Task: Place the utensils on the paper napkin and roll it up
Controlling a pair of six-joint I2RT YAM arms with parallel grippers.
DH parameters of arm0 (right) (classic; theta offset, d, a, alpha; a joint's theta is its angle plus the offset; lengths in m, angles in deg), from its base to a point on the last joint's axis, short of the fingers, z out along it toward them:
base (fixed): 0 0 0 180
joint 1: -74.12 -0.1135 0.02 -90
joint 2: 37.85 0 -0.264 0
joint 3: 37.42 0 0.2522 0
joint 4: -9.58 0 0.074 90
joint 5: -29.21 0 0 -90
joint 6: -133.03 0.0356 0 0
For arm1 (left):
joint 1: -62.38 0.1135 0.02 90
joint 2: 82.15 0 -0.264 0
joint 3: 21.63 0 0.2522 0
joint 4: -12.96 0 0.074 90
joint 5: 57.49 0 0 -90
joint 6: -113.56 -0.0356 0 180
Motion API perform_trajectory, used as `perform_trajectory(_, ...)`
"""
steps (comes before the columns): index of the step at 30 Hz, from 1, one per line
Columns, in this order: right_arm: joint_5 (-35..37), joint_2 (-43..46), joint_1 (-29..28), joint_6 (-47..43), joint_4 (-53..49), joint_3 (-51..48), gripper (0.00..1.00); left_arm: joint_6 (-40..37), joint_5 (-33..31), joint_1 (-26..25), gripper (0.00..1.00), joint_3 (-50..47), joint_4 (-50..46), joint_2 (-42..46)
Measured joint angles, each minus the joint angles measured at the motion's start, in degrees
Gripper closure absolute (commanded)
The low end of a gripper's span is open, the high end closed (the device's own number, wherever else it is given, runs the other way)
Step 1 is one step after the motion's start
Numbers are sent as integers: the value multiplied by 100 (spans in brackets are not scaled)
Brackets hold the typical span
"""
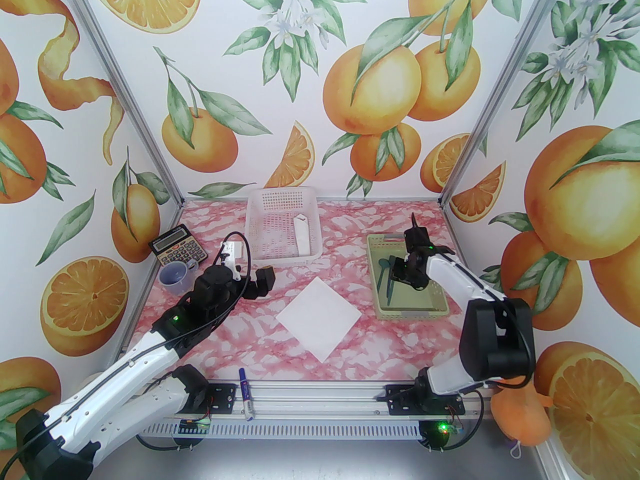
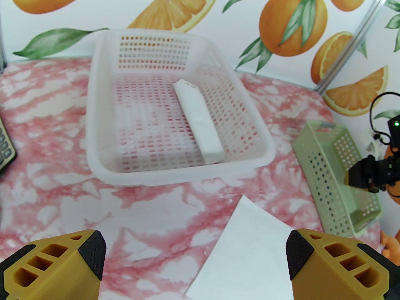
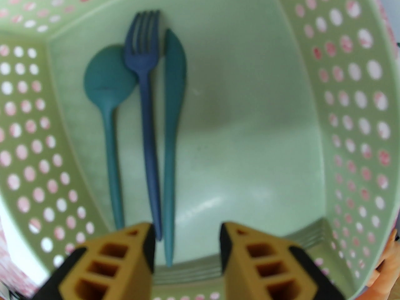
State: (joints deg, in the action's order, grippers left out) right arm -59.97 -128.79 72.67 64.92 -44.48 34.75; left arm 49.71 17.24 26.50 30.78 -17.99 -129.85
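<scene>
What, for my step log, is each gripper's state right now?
Left gripper: open wide, holding nothing.
Right gripper: fingers apart, just above the utensils, nothing gripped.

Bright diffuse light, faint soft shadows, utensils (image 3: 145, 105) out of focus at the right wrist, green basket (image 3: 353, 105) walls fisheye-bowed, pale glare on its floor.

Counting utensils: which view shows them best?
Right wrist: spoon, fork, knife side by side in the green tray. Top external shows them small, partly behind the right arm. Left wrist: tray's outer wall.
</scene>
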Motion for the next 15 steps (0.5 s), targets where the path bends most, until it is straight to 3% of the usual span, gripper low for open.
perform_trajectory(15, -203, -938, 0, 127, 415, 22, 64, -125, -81, 13, 0, -61, -201, -225)
